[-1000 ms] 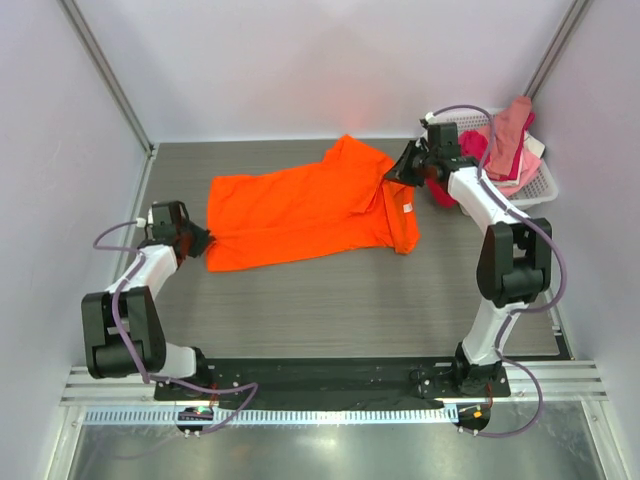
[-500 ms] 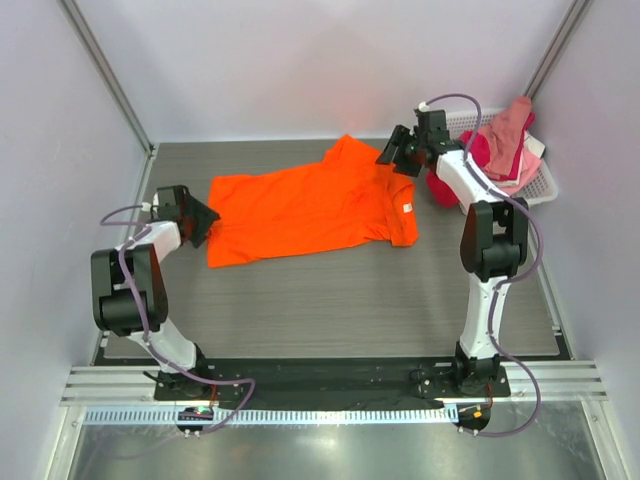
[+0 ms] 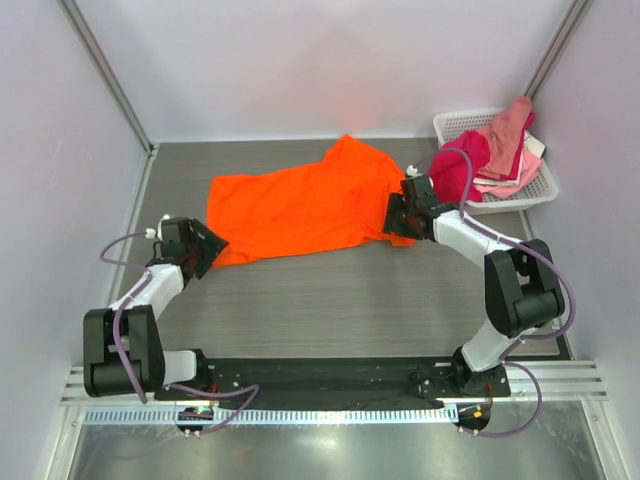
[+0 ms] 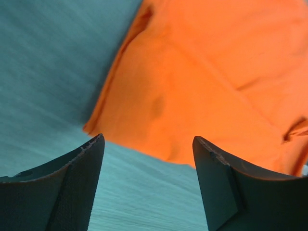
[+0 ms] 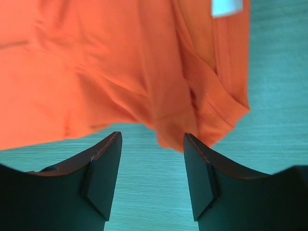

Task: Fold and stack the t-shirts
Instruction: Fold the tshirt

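1. The orange t-shirt [image 3: 300,205] lies spread out on the far half of the table [image 3: 330,295], between the two arms. Its hem end points left, and one sleeve points toward the back wall.
2. The cloth is mostly flat, with soft wrinkles. At the right end a strip is folded over along the edge, and a white label [image 5: 226,7] shows there in the right wrist view.
3. The left claw [image 3: 200,250] sits low by the shirt's near left corner. Its jaws are spread apart and nothing is held between them. In its own view [image 4: 148,144] the orange corner [image 4: 192,86] lies just ahead of the tips, with bare table under them.
4. The right claw [image 3: 400,215] is at the shirt's near right corner. Its jaws are also apart [image 5: 152,137]. The folded edge of the shirt [image 5: 120,62] hangs into the gap just ahead of the tips. I cannot tell whether they touch the cloth.
5. A white basket [image 3: 548,188] stands in the far right corner, close beside the orange shirt.
6. More shirts are heaped in the basket: a magenta shirt [image 3: 460,168] drooping over the left rim, a salmon shirt [image 3: 510,125] on top, and a pale pink shirt [image 3: 500,185] beneath.
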Controlling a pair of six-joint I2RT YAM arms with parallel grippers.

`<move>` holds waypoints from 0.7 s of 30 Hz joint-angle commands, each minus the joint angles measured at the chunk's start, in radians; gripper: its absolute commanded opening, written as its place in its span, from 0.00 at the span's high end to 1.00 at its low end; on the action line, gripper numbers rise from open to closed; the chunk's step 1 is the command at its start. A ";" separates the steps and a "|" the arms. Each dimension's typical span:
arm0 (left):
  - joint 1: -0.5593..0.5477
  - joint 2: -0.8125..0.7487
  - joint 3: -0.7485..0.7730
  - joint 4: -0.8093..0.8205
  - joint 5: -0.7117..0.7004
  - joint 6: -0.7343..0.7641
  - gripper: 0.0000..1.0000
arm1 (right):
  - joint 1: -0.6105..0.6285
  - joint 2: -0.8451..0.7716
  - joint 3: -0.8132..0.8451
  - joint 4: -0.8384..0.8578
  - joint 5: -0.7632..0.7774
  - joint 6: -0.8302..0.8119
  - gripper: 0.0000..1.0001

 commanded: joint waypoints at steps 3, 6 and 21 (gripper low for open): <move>0.001 0.058 -0.017 0.059 0.013 0.001 0.31 | 0.021 -0.034 -0.083 0.115 0.133 -0.015 0.42; 0.001 0.085 0.004 0.056 0.013 0.002 0.34 | 0.030 -0.038 -0.106 0.140 0.168 -0.015 0.43; 0.004 0.107 -0.027 0.047 -0.036 -0.004 0.57 | 0.030 0.022 -0.103 0.162 0.303 0.019 0.82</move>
